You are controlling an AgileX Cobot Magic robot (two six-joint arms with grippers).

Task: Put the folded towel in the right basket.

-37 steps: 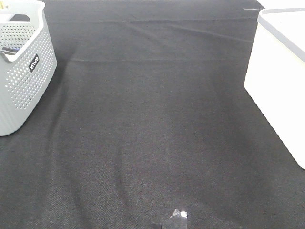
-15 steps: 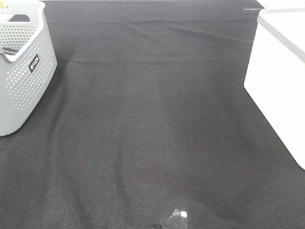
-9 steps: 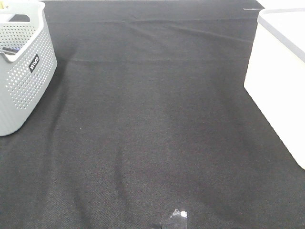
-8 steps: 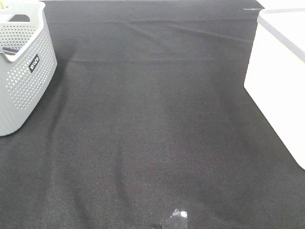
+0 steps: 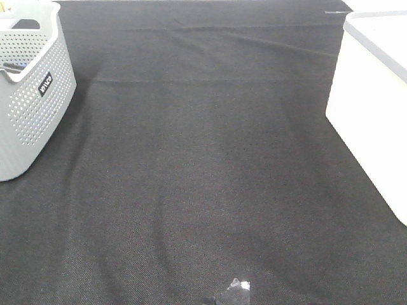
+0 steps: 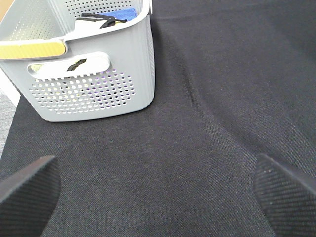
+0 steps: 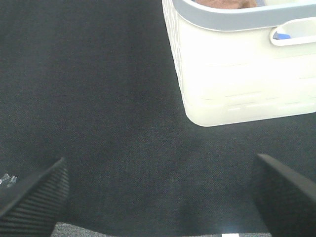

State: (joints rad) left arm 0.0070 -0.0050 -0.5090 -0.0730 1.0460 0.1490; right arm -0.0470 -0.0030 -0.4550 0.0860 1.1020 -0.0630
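No towel lies on the black tablecloth (image 5: 203, 159). The white right basket (image 5: 375, 95) stands at the table's right edge. The right wrist view also shows the white basket (image 7: 237, 74), with a strip of brown-orange cloth (image 7: 222, 3) just inside its rim, mostly cut off by the frame. My left gripper (image 6: 158, 197) is open and empty over bare cloth near the grey basket. My right gripper (image 7: 158, 202) is open and empty, a little in front of the white basket. Neither gripper shows in the exterior view.
A grey perforated basket (image 5: 32, 95) stands at the far left; the left wrist view shows the same basket (image 6: 89, 89) with a blue item (image 6: 123, 12) and a black item inside. A small shiny scrap (image 5: 236, 291) lies near the table's front edge.
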